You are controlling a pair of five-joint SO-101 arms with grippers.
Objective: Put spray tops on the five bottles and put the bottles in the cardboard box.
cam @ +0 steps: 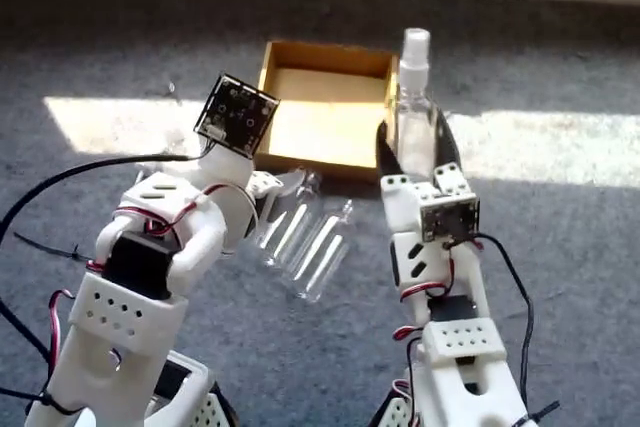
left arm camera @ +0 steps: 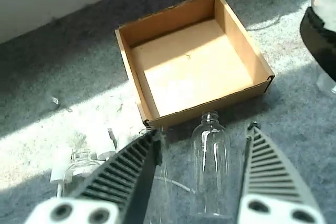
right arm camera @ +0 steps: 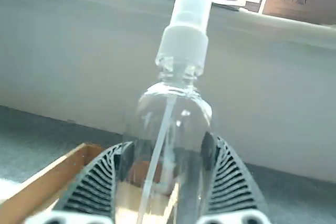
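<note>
Clamped between right gripper jaws: upright bottle, spray top on. Under the gap of left gripper parted jaws: uncapped bottle lying on carpet. Just beyond those tips: cardboard box.

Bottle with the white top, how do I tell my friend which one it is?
Find the cardboard box on the grey carpet. At its right edge the right hand holds one clear bottle upright. It wears a white spray top; the other bottles lie nearby on the carpet with bare necks.
</note>
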